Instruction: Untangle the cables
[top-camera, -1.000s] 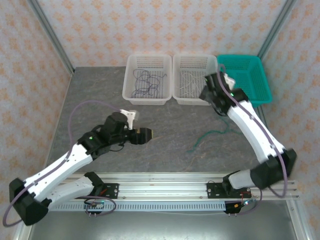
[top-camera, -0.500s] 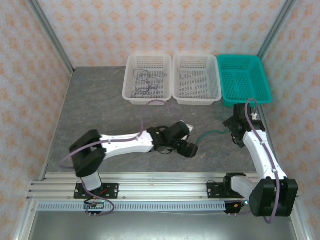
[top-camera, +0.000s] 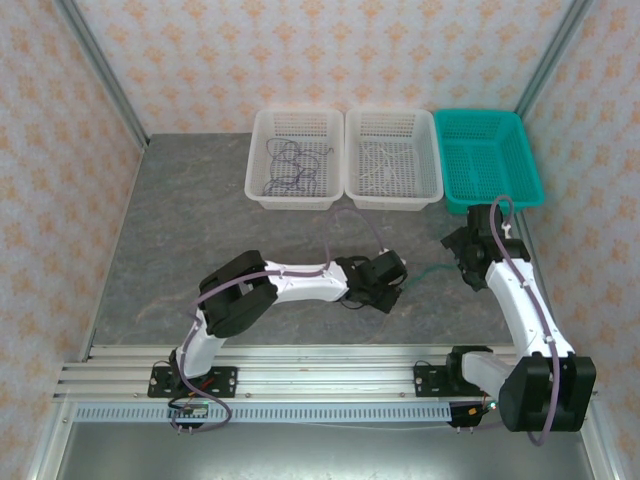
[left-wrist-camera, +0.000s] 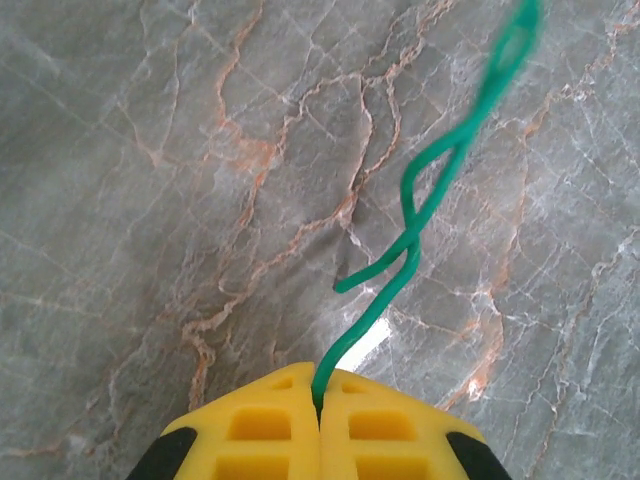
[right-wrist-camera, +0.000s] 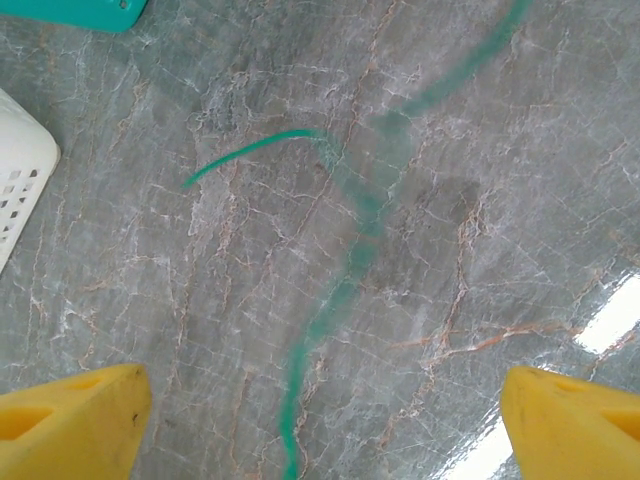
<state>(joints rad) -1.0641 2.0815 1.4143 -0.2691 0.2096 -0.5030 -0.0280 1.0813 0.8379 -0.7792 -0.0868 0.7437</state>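
We see the right end effector (right-wrist-camera: 320, 425) with its yellow fingertips (right-wrist-camera: 70, 420) spread wide at the lower corners. Between them a green cable (right-wrist-camera: 345, 280) climbs from the bottom edge toward the upper right, mostly blurred, with a sharper end reaching upper left. Behind it is the grey marbled desk (right-wrist-camera: 150, 300). A white basket (right-wrist-camera: 20, 180) sits at the left edge and a teal basket (right-wrist-camera: 80, 10) at the top left.

White baskets (top-camera: 342, 150), teal basket (top-camera: 490, 155) — perhaps marble tabletop (top-camera: 190, 230)

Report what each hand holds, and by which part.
Left hand pinches the green cable between its fingertips, just below a twist. Right hand is open, holding nothing.
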